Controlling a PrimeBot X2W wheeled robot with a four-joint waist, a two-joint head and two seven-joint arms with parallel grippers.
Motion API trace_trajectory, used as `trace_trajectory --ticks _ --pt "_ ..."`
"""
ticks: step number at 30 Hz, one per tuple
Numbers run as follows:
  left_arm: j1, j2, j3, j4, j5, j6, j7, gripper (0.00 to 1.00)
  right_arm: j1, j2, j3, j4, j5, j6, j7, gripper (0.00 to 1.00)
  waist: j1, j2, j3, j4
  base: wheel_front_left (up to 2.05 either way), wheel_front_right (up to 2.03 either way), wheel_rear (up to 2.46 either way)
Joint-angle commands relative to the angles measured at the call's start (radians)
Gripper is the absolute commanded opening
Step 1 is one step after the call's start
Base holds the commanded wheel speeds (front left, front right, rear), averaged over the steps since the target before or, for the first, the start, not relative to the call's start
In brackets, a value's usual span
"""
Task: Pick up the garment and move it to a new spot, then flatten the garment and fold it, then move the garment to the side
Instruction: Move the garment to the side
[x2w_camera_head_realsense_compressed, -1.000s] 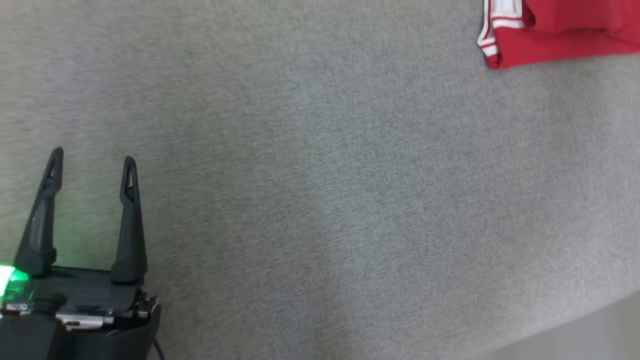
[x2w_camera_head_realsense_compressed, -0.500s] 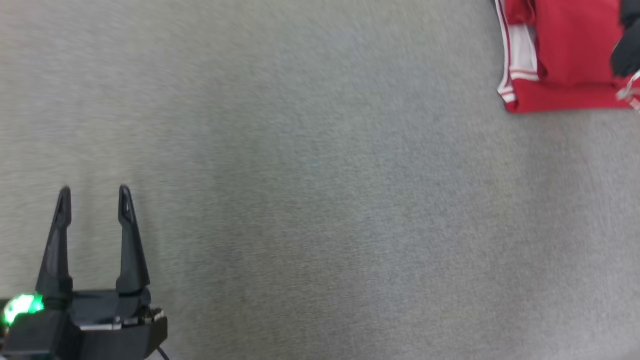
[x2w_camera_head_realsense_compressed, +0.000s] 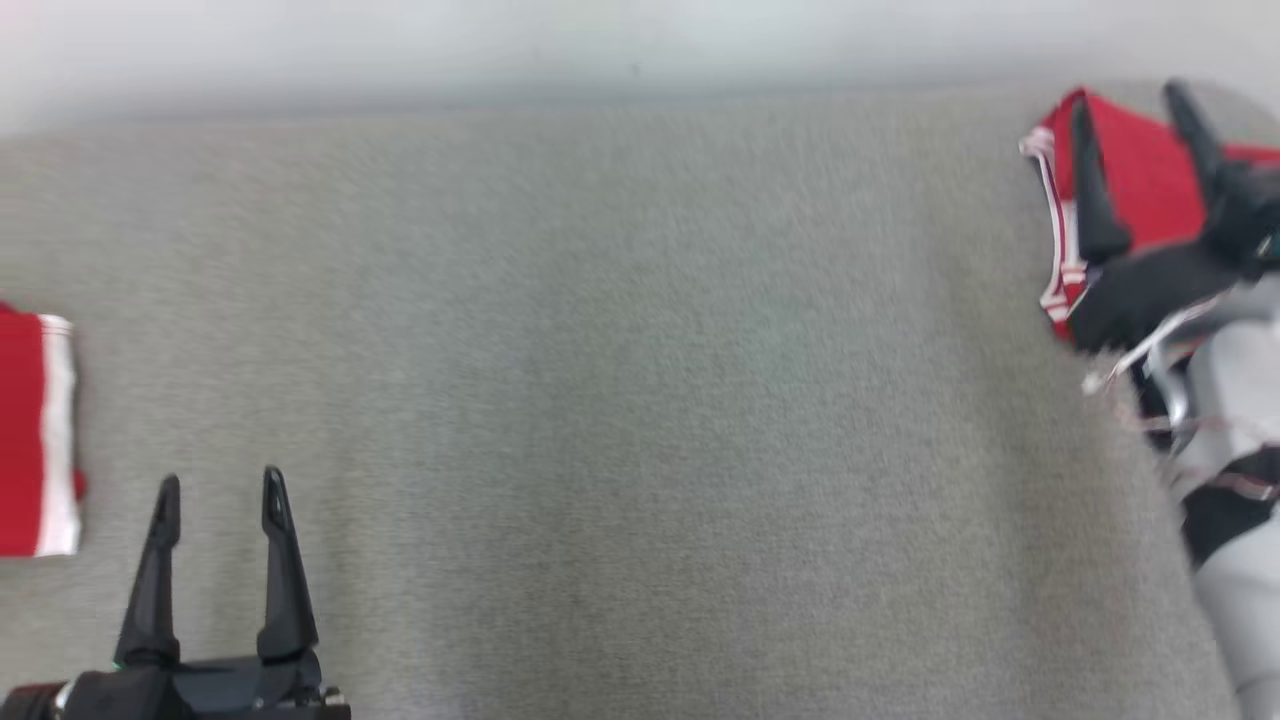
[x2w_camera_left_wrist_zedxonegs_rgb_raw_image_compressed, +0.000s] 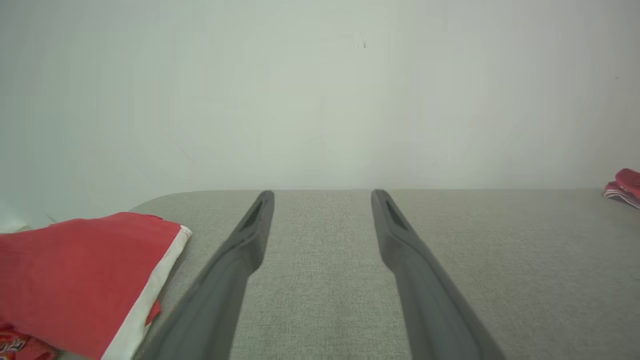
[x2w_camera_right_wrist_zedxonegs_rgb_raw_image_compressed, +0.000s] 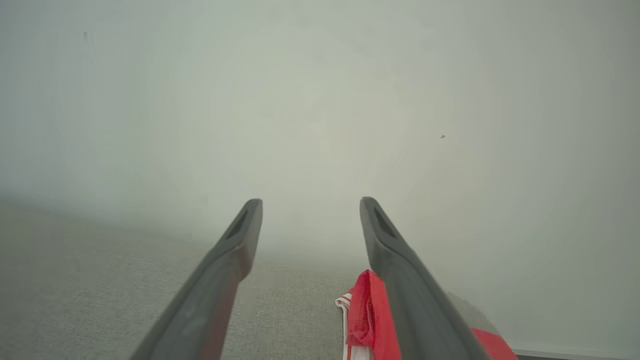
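Observation:
A red garment (x2w_camera_head_realsense_compressed: 1140, 175) with white striped trim lies folded at the table's far right corner; it shows too in the right wrist view (x2w_camera_right_wrist_zedxonegs_rgb_raw_image_compressed: 365, 315) and, far off, in the left wrist view (x2w_camera_left_wrist_zedxonegs_rgb_raw_image_compressed: 625, 187). My right gripper (x2w_camera_head_realsense_compressed: 1127, 98) hangs open over it, fingers apart, holding nothing (x2w_camera_right_wrist_zedxonegs_rgb_raw_image_compressed: 311, 201). A second red garment (x2w_camera_head_realsense_compressed: 25, 430) with a white band lies at the left edge (x2w_camera_left_wrist_zedxonegs_rgb_raw_image_compressed: 75, 270). My left gripper (x2w_camera_head_realsense_compressed: 220, 480) is open near the front left, just right of that second garment, empty (x2w_camera_left_wrist_zedxonegs_rgb_raw_image_compressed: 322, 192).
The grey cloth-covered table (x2w_camera_head_realsense_compressed: 640, 350) stretches between the two garments. A pale wall (x2w_camera_head_realsense_compressed: 600, 40) runs behind its far edge. My right arm's pale forearm (x2w_camera_head_realsense_compressed: 1235, 560) lies along the right edge.
The head camera has swung, bringing the table's far edge, the wall and the left garment into the picture. My right gripper has come into view over the right garment. Both grippers stay open.

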Motion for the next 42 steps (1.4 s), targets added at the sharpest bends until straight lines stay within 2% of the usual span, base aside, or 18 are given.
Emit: trace_trajectory --ticks 1,9,11,16,24,32,42 --pt "0.021 -0.007 0.002 0.010 -0.001 -0.003 -0.002 1.00 0.060 0.022 -0.016 -0.033 -0.012 -0.002 0.000 1.00 0.0002 0.0002 -0.085 0.061 0.00 0.00 0.00" --pt "0.042 -0.014 0.004 0.049 -0.004 -0.012 -0.002 1.00 0.260 0.094 -0.077 -0.185 -0.057 -0.002 0.000 1.00 0.0002 0.0002 -0.133 0.061 0.00 0.00 0.00" --pt "0.052 -0.016 0.002 0.066 -0.007 -0.013 -0.002 1.00 0.355 0.134 -0.094 -0.259 -0.060 -0.002 0.000 1.00 0.0002 0.0002 -0.148 0.060 0.00 0.00 0.00" --pt "0.054 -0.017 -0.001 0.091 -0.009 -0.022 -0.002 1.00 0.501 0.189 -0.121 -0.377 -0.079 -0.002 0.000 1.00 0.0002 0.0002 -0.165 0.057 0.00 0.00 0.00" --pt "0.074 -0.017 -0.010 0.114 -0.019 -0.016 -0.002 1.00 0.703 0.291 -0.173 -0.507 -0.106 -0.002 0.000 1.00 0.0002 0.0002 -0.194 0.052 0.00 0.00 0.00" --pt "0.098 -0.017 -0.032 0.136 -0.013 -0.011 -0.002 1.00 0.839 0.333 -0.206 -0.552 -0.094 -0.002 0.000 1.00 0.0002 0.0002 -0.223 0.052 0.00 0.00 0.00" --pt "0.114 -0.017 -0.053 0.192 -0.006 -0.022 -0.002 1.00 0.895 0.341 -0.150 -0.519 -0.082 -0.002 0.000 1.00 0.0002 0.0002 -0.244 0.049 0.00 0.00 0.00"
